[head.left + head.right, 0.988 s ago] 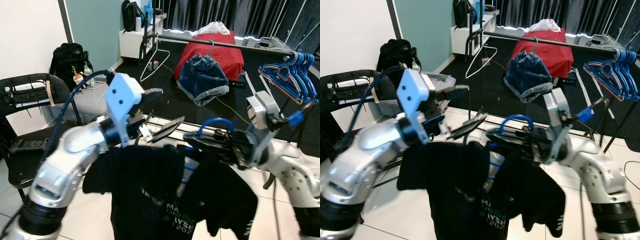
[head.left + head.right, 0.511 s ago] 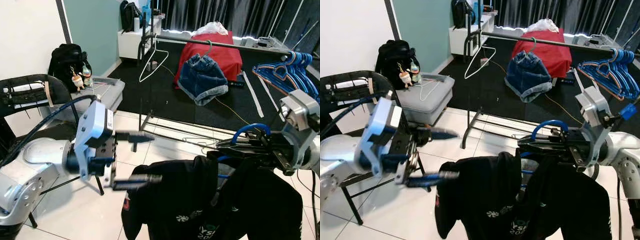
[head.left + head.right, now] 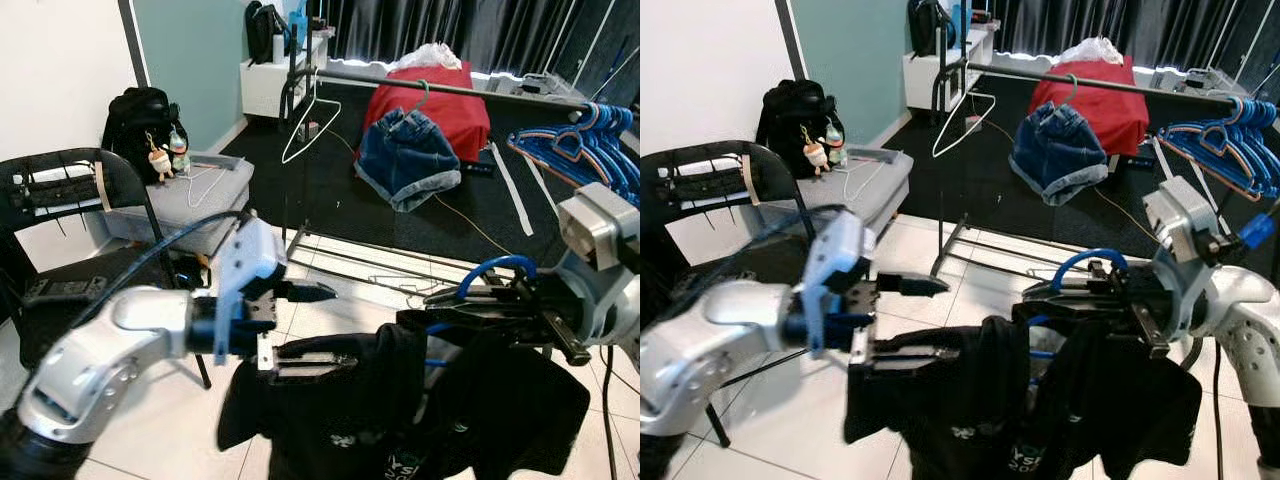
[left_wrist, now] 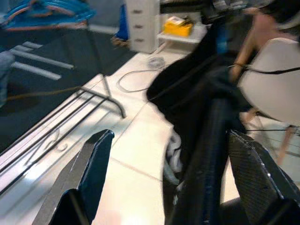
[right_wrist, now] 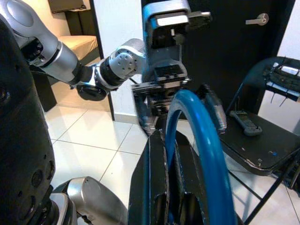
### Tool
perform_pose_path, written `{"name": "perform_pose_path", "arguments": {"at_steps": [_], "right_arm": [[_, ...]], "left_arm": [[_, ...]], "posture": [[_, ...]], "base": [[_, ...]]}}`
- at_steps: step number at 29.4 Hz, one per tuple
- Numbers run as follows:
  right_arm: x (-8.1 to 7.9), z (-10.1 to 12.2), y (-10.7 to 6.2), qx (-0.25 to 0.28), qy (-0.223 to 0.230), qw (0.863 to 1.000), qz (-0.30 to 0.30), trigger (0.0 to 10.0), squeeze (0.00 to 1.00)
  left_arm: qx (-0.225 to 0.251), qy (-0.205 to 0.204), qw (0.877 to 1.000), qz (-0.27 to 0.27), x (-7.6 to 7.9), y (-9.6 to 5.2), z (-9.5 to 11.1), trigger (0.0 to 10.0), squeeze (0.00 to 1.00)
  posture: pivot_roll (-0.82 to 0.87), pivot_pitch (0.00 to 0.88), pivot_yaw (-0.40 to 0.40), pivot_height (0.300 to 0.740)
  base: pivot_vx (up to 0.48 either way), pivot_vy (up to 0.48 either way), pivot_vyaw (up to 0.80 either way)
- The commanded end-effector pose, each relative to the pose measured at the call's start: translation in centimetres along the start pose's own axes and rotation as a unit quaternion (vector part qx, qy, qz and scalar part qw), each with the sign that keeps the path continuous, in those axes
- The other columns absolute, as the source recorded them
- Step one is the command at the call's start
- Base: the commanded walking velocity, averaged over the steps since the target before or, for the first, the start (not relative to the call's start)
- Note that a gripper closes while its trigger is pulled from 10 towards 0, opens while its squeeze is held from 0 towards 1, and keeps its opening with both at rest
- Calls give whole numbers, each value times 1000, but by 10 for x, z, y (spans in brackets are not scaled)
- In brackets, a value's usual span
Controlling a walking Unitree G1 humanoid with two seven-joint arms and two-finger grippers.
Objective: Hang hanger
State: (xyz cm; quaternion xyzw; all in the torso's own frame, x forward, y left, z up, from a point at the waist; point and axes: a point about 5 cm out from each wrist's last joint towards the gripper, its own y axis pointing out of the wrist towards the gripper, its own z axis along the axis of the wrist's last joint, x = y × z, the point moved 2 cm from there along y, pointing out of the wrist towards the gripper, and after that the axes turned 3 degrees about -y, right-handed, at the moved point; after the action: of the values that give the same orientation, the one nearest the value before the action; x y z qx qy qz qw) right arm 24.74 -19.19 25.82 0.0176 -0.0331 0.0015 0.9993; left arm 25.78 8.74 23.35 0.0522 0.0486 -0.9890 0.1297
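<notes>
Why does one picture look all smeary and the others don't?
The left wrist view is the blurry one: the black shirt and the floor behind it are smeared, and only the fingers look fairly crisp. The eye views are sharp, with bright light on the white tiles. In the right wrist view, the blue hanger looks soft because it sits so close.

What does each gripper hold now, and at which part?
Right gripper grips the blue hanger at its hook, black shirt hanging from it. Left gripper is open, holding nothing.
</notes>
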Motion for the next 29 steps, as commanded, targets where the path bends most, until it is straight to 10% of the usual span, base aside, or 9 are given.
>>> {"name": "perform_pose_path", "arguments": {"at_steps": [1, 14, 15, 18, 19, 29], "right_arm": [[-3, 7, 6, 9, -15, 1000, 22, 0, 0], [-2, 9, 6, 9, -19, 1000, 20, 0, 0], [-2, 9, 6, 9, -19, 1000, 19, 0, 0], [-3, 9, 6, 9, -19, 1000, 18, 0, 0], [-3, 9, 6, 10, -19, 1000, 18, 0, 0], [-1, 9, 7, 12, -21, 1000, 14, 0, 0]], "left_arm": [[-12, -5, 1000, 7, -2, 3, -4, 10000, 0], [-99, 11, 995, -22, 4, -11, -20, 9059, 0], [-112, 8, 993, -34, 8, -14, -22, 5294, 0], [-120, 5, 992, -42, 10, -14, -23, 4627, 0], [-127, -1, 990, -54, 14, -14, -25, 0, 0], [-128, -18, 989, -73, 19, -13, -28, 0, 0]], "posture": [[-58, 0, -36, 736], [-58, 0, -36, 736], [-57, 0, -38, 736], [-57, 0, -38, 736], [-57, 0, -38, 736], [-55, 0, -40, 736]], "base": [[0, 0, 0], [0, 0, 0], [0, 0, 0], [0, 0, 0], [0, 0, 0], [0, 0, 0]]}}
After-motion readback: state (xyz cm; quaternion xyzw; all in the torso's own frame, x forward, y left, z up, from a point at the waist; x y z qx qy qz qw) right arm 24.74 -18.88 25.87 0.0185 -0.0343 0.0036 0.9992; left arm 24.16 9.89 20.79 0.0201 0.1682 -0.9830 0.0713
